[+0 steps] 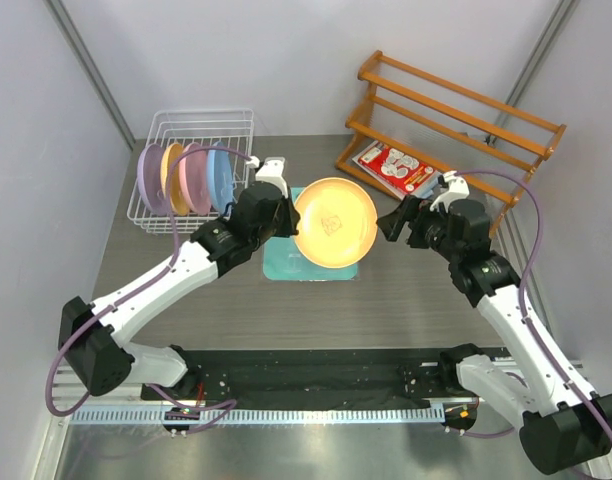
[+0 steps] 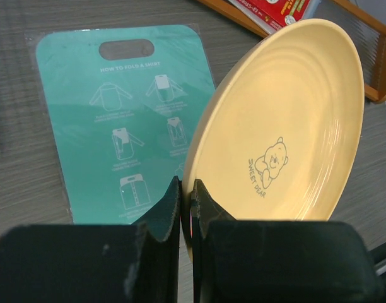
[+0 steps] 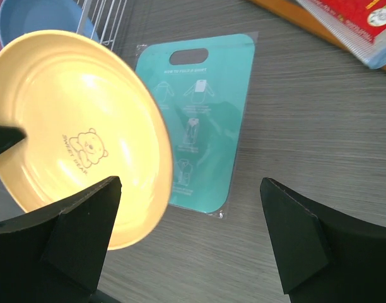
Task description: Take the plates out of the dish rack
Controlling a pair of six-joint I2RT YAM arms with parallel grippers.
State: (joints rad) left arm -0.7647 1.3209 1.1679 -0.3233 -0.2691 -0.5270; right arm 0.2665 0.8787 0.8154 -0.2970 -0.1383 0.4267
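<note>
From above, the left pincer (image 1: 278, 216) is pressed together on the left rim of a yellow plate (image 1: 334, 222). It holds the plate tilted over the teal mat (image 1: 284, 262), near the middle of the tabletop (image 1: 386, 305). The right pincer (image 1: 394, 222) stands spread just beside the opposite rim, so a handover looks likely. Four more plates (image 1: 184, 178) stand on edge in the dish rack (image 1: 201, 125) at the far left corner. A wooden rack (image 1: 456, 110) fills the far right corner.

At the left wrist, the left pincer (image 2: 187, 202) pinches the rim. The yellow plate (image 2: 287, 120) rises away from it, with its printed face in view and the teal mat (image 2: 117, 113) flat beneath.

At the right wrist, the right pincer (image 3: 190, 233) gapes wide. The yellow plate (image 3: 73, 132) lies off to one side, its rim reaching just past one of the fingers (image 3: 86, 221). I cannot tell whether the rim sits between them. Bare tabletop lies open on the other side.
</note>
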